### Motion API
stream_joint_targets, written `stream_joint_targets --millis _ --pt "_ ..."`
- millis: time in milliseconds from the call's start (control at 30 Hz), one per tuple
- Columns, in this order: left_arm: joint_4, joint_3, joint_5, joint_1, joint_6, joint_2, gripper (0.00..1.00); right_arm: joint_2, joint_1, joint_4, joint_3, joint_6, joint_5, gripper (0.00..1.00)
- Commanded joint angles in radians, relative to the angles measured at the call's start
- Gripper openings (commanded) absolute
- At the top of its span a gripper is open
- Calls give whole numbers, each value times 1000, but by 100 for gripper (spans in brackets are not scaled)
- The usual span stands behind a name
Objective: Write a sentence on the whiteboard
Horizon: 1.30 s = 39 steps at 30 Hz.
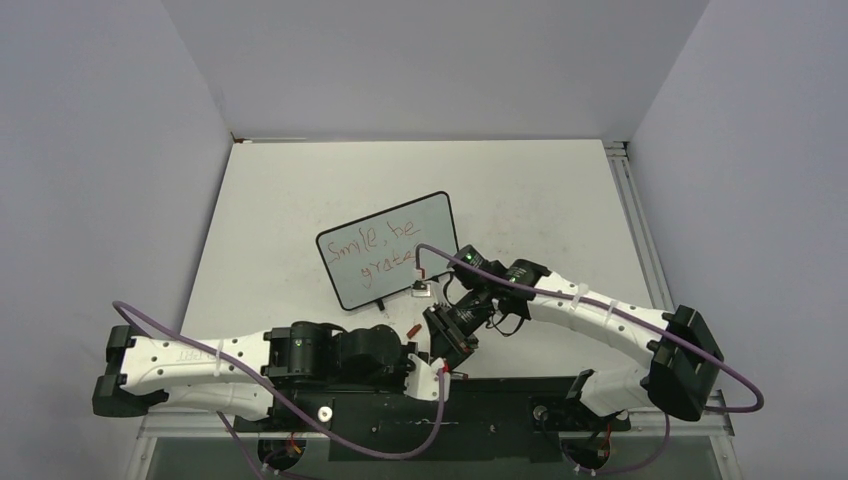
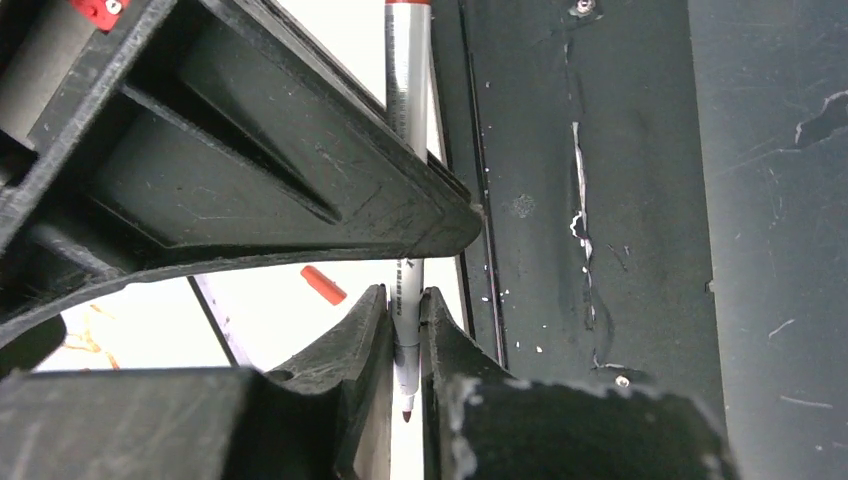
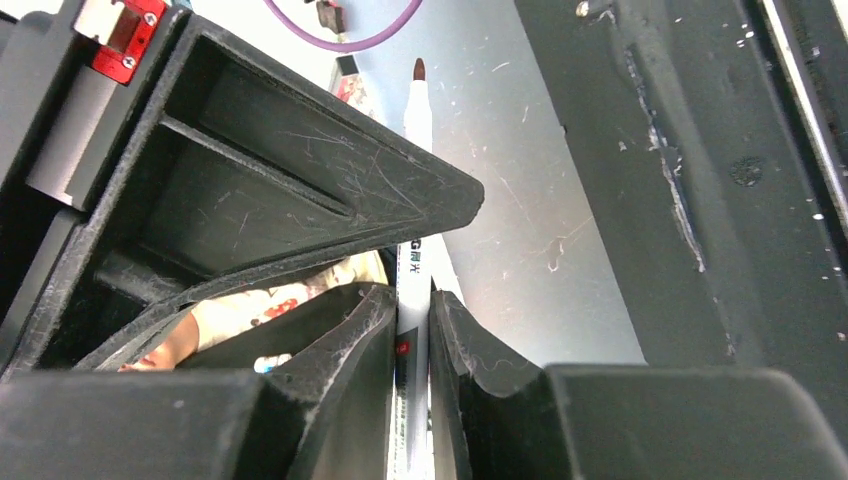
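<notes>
The top view looks down from above and behind the arm bases, far enough to take in the whole tabletop (image 1: pixel 560 190). Each wrist view sits close behind its own fingers, the left fingers (image 2: pixel 350 345) and the right fingers (image 3: pixel 360 335), looking along them. Both show the same marker (image 2: pixel 405 90) and black base plate (image 2: pixel 600 200).

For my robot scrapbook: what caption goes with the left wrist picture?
Left fingers pinch a white marker, red tip bare; a red cap lies nearby.

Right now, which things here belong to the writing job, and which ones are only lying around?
Job: whiteboard; red sentence on it; white marker pen.
Lying about: red cap on the table.
</notes>
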Motion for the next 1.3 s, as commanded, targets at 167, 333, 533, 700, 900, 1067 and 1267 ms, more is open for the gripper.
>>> stream_joint_targets --millis 167,333,533,700,900,1067,1267 --pt "144 -42 -30 40 -227 -10 0 -119 -186 -9 43 -83 123 49" --pt "211 -99 135 230 -291 -34 0 -205 -200 -11 32 -109 255 73" --pt "278 -136 231 324 -299 -60 0 -345 -200 191 -74 25 331 79" --pt "287 -144 268 341 -296 -68 0 -381 -183 286 -159 93 358 79" --pt "284 -143 301 344 -289 -54 0 -362 -94 351 -179 128 418 71" --pt "286 -144 309 345 -286 -51 0 -328 -53 400 -185 141 435 56" --pt "285 -148 304 346 -288 -56 0 -312 -36 397 -186 142 428 42"
